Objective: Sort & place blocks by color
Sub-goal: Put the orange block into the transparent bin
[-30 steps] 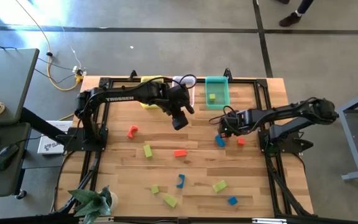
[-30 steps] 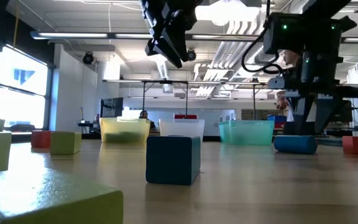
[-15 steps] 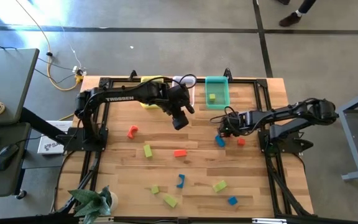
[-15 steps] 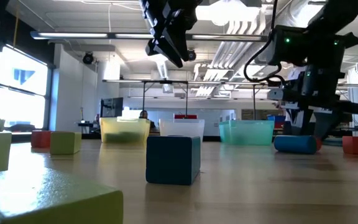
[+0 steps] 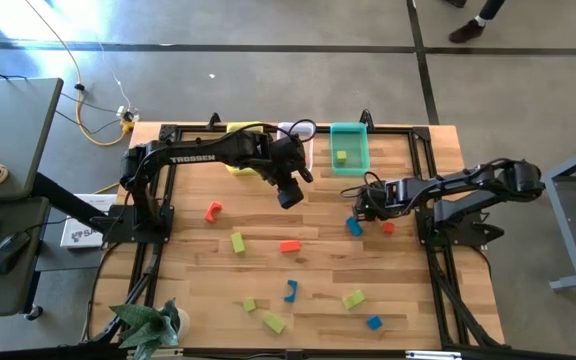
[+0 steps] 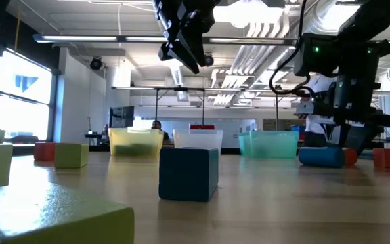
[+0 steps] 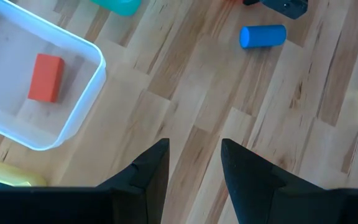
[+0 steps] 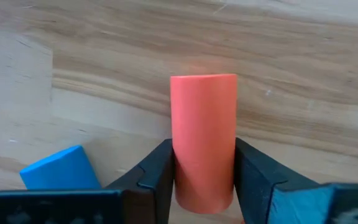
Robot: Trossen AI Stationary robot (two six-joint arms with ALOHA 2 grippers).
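Small blue, red-orange and yellow-green blocks lie scattered on the wooden table (image 5: pixel 318 270). My right gripper (image 8: pixel 202 149) is low over the table's right middle (image 5: pixel 361 208), shut on a red-orange cylinder block (image 8: pixel 202 124). A blue cylinder (image 5: pixel 353 227) and a red cube (image 5: pixel 388 227) lie just beside it. My left gripper (image 7: pixel 194 162) hangs open and high over the table's middle (image 5: pixel 288 195), holding nothing. A red block (image 7: pixel 45 78) rests in the clear bin (image 7: pixel 86 99), and a green one (image 5: pixel 341 156) in the teal bin (image 5: pixel 349 148). My right gripper pinches the red-orange cylinder between its two fingers, which press on the curved sides (image 8: pixel 182 162) at the end nearer the wrist. The fingers point nearly straight down, across the cylinder's length. The cylinder lies low at table height (image 6: pixel 349 157).
The yellow bin (image 5: pixel 240 160), clear bin (image 5: pixel 298 135) and teal bin stand in a row along the far edge. A red arch (image 5: pixel 213 211), a red bar (image 5: pixel 289 245), a blue arch (image 5: pixel 290 291) and green blocks (image 5: pixel 354 298) occupy the middle and near half.
My right gripper has come down toward the table and shifted slightly toward the right edge, settling beside the blue cylinder. The left arm and the blocks have stayed in place.
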